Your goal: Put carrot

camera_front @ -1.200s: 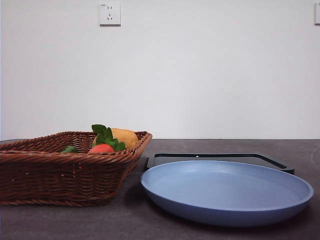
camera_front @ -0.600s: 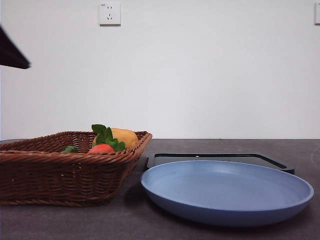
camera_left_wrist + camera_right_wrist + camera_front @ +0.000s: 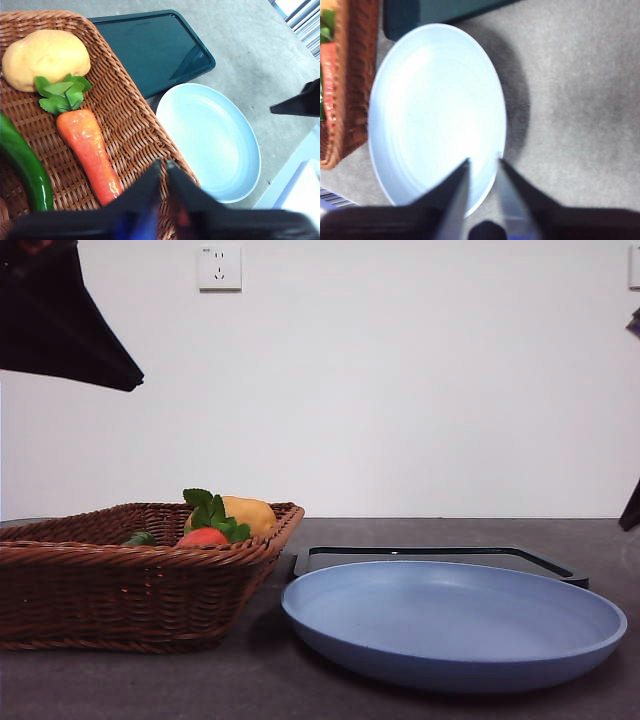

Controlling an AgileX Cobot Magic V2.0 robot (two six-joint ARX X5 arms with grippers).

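The carrot [image 3: 87, 150] is red-orange with green leaves and lies in the brown wicker basket [image 3: 125, 115], next to a yellow potato [image 3: 46, 59]. In the front view only the carrot's top [image 3: 203, 537] shows over the basket rim [image 3: 120, 590]. My left gripper [image 3: 163, 162] hovers above the basket's near rim, beside the carrot's thin end, jaws nearly together and empty. Its arm shows dark at the top left of the front view [image 3: 60, 320]. My right gripper [image 3: 483, 161] hovers over the blue plate [image 3: 435, 115], jaws a little apart and empty.
The blue plate [image 3: 450, 625] sits right of the basket, with a black tray [image 3: 440, 556] behind it. A green vegetable [image 3: 22, 170] lies in the basket beside the carrot. The right arm's dark tip [image 3: 632, 510] shows at the front view's right edge.
The left arm has come further into the front view from the top left, larger and lower. The right arm's tip has appeared at the right edge. The objects have not moved.
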